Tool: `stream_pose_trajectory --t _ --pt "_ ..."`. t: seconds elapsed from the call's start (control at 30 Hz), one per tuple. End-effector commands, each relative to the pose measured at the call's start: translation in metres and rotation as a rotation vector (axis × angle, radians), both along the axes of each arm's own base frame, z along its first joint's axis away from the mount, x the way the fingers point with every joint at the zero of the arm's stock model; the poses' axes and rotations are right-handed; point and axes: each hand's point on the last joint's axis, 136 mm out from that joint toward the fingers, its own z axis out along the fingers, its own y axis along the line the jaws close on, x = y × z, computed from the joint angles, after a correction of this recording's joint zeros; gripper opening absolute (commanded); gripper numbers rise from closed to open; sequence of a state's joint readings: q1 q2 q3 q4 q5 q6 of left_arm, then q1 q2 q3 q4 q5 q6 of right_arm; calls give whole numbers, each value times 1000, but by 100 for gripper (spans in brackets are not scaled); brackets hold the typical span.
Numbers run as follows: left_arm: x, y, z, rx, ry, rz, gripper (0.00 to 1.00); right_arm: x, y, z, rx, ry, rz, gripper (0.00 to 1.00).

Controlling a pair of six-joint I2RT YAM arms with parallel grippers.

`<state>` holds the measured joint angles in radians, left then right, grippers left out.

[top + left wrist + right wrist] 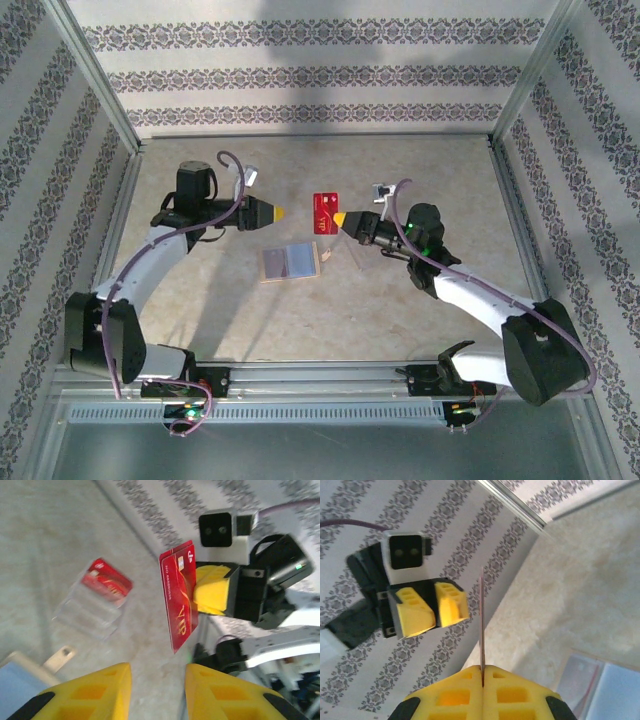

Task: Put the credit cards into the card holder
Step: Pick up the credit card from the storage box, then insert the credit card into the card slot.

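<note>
My right gripper [482,672] is shut on the lower edge of a red credit card [482,610], which stands upright and edge-on above its pads. From the left wrist view the same card [179,597] shows its face with gold lettering, pinched by the right gripper [212,590]. My left gripper [157,690] is open just short of the card, with nothing between its fingers. From above, the card [325,212] hangs between the left gripper [283,212] and the right gripper [341,218]. The tan card holder [290,262] lies open on the table below them, grey-blue inside up.
A clear plastic case [90,607] lies on the table beside the card holder's tab, with another red card [107,582] in it. Patterned walls with metal frame rails [320,140] close in the table on three sides.
</note>
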<state>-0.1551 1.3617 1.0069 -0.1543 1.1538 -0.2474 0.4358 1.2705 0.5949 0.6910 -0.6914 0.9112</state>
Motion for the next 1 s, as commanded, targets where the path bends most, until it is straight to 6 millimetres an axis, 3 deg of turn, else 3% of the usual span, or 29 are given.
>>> stream_pose_trajectory --t 0.0,0.23,0.43,0.57,0.7,0.97 --pt "-21 27 -56 282 50 36 27 -4 9 -37 -53 111 10 0" --pt "-12 51 -111 503 48 67 0 -15 39 -78 -114 235 61 0" --pt "-9 62 -158 642 207 -6 0 -15 53 -119 -172 374 74 0" --pt "-5 62 -160 644 203 -12 0 -18 63 -130 -168 414 109 0" --pt "-13 58 -173 643 211 -43 0 -21 72 -147 -188 458 137 0" --pt "-5 76 -198 853 109 -69 0 -18 80 -167 -194 503 154 0"
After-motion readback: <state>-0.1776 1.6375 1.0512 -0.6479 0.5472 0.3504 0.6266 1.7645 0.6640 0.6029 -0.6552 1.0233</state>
